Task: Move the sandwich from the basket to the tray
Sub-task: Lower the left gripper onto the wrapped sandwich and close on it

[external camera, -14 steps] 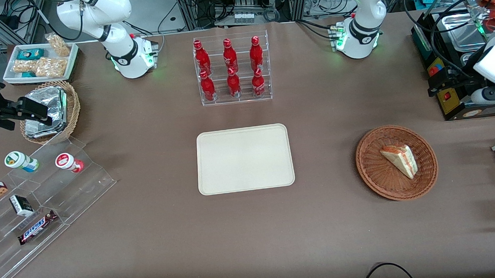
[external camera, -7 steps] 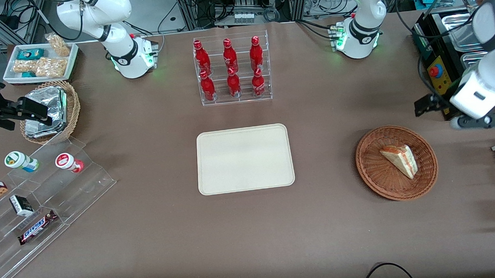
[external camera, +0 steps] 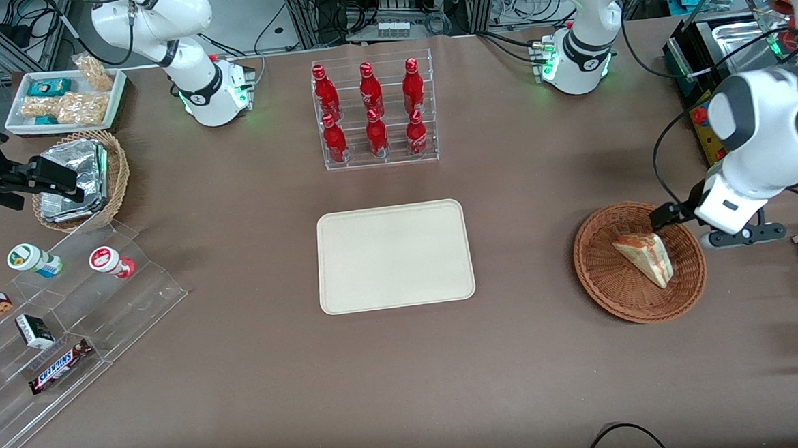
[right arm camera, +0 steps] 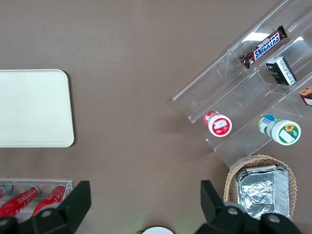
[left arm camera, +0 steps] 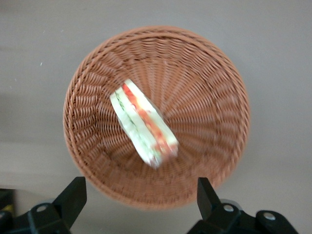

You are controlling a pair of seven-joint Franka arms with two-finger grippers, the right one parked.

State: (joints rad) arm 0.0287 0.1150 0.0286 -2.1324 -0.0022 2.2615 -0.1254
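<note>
The sandwich (left arm camera: 143, 123), lying in the basket (left arm camera: 214, 87) at the tray's (external camera: 394, 255) three o'clock, looks light, soft and slippery-wrapped, so the spread-fingered gripper (left arm camera: 141, 195) hovering above should pinch its long bread faces gently.

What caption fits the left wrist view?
Open gripper hovers above the sandwich lying in the basket.

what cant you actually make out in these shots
- Gripper: in the front view the arm's own body hides part of the jaws, which stand open in the wrist view.
- Sandwich: motion-blurred in the wrist view; its filling reads only as red and green streaks.
- Basket: the arm covers part of its rim in the front view.
- Tray: cut off by the right wrist view's edge.
</note>
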